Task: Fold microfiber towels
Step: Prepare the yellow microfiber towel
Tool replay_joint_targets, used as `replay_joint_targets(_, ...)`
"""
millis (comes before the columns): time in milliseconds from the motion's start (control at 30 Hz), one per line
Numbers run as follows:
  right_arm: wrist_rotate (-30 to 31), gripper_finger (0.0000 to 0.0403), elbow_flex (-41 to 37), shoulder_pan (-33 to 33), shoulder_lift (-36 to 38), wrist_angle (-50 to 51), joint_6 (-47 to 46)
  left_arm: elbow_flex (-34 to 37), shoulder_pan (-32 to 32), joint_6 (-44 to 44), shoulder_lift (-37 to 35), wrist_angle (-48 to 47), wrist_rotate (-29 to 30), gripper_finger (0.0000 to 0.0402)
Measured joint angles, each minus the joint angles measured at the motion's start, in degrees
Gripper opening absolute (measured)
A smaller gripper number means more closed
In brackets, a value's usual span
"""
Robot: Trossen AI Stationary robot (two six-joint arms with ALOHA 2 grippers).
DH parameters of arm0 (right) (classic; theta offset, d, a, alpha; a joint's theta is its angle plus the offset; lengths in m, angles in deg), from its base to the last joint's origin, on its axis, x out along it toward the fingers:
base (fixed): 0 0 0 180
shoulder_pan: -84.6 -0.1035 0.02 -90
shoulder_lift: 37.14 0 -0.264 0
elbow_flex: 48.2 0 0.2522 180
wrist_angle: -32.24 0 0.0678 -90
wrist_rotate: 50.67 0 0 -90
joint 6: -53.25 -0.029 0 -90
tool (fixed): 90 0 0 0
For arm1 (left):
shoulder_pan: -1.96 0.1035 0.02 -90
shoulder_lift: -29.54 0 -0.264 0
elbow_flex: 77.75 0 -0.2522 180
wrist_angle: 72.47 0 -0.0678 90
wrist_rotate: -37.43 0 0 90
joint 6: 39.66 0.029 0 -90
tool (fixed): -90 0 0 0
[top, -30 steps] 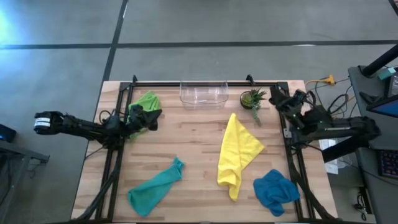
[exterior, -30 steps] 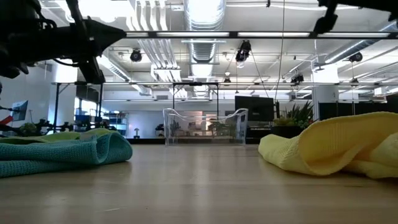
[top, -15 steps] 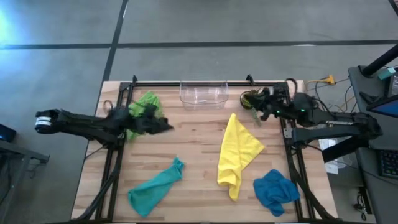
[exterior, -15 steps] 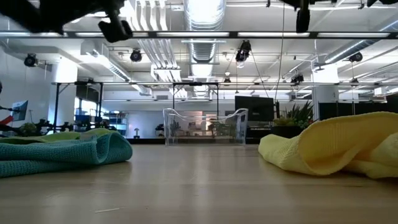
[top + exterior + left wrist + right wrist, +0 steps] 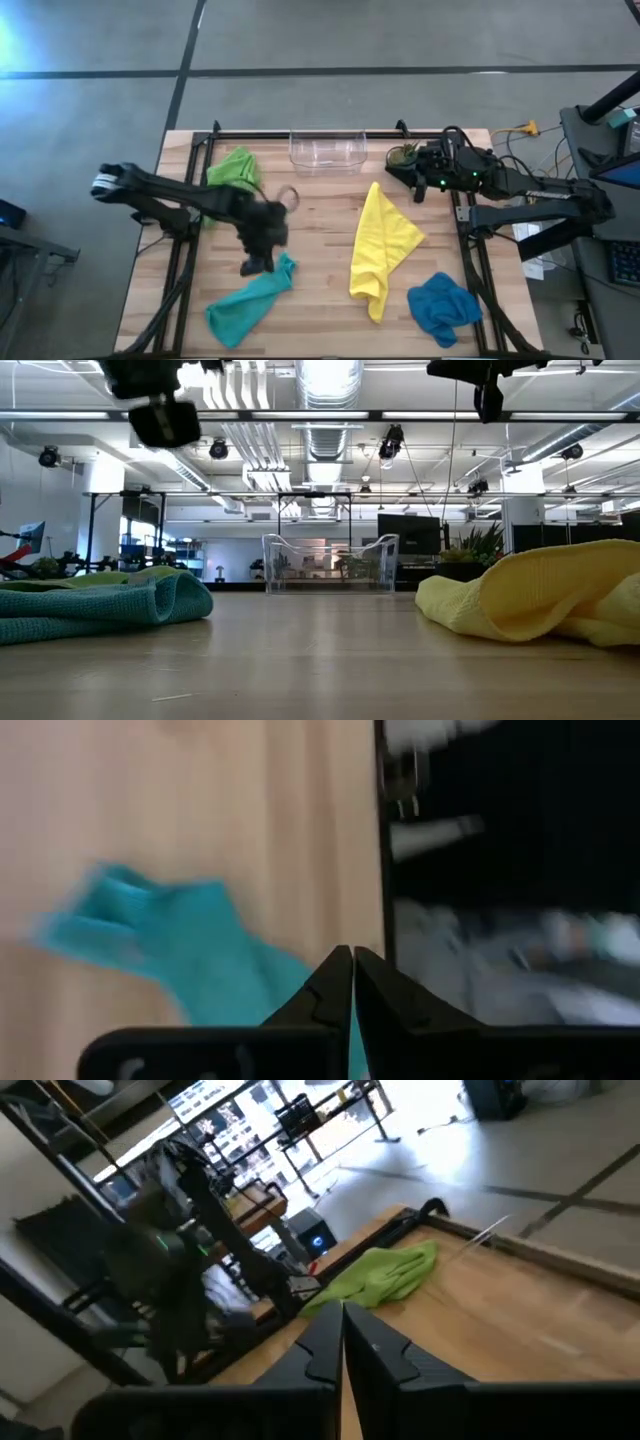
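Low view: both arms cut off at the upper edge, only dark blurred bits showing; the blue towel [image 5: 443,306] does not appear there. Left arm smeared in the high view, gripper outline hard to make out.

Landmark: the clear plastic bin [image 5: 327,151] at the table's [image 5: 320,215] far edge.

Left gripper [image 5: 256,262]: well toward the near side from the bin, over bare wood, just beside the upper tip of the teal towel [image 5: 248,299]. Fingers pressed together, nothing between them. In its wrist view the closed tips [image 5: 350,960] sit over the teal cloth's edge; touching or above it, cannot tell.

Right gripper [image 5: 396,172]: just beside the bin, over the small potted plant [image 5: 403,155], which it partly hides. Fingers together, holding nothing.

Yellow towel [image 5: 381,245]: near side of the bin, crumpled in a long heap, just short of the right gripper, not touching.

Lime green towel [image 5: 233,167]: bunched beside the bin on the left arm's side, partly under that arm; well apart from both grippers.

Blue towel: near corner, farthest from the bin, crumpled.
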Motion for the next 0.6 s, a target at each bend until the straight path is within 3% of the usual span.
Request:
replay_joint_targets(100, -3.71, 0.0009, -0.01, 0.00, 0.06, 0.08, -2.24, 0.79, 1.05, 0.19, 3.53, 4.73, -4.56, 0.0000)
replay_joint_targets(233, -11.51, 0.0009, -0.04, -0.02, 0.24, 0.95, -4.72, 1.05, 1.42, 0.62, 7.63, 10.21, -2.23, 0.0000)
replay_joint_targets(367, -19.77, 0.0009, -0.04, -0.02, 0.91, 8.55, -5.12, 1.36, 2.29, 0.25, 11.10, 16.09, 0.75, 0.0000)
replay_joint_targets(467, -21.73, 0.0009, -0.05, -0.07, 1.40, 19.90, -5.10, 1.23, 2.51, -1.66, 11.02, 20.15, 6.16, 0.0000)
replay_joint_targets(600, -21.62, 0.0009, -0.15, 0.00, 1.76, 32.47, -3.55, 1.16, 2.47, -4.39, 8.75, 19.40, 17.61, 0.0000)
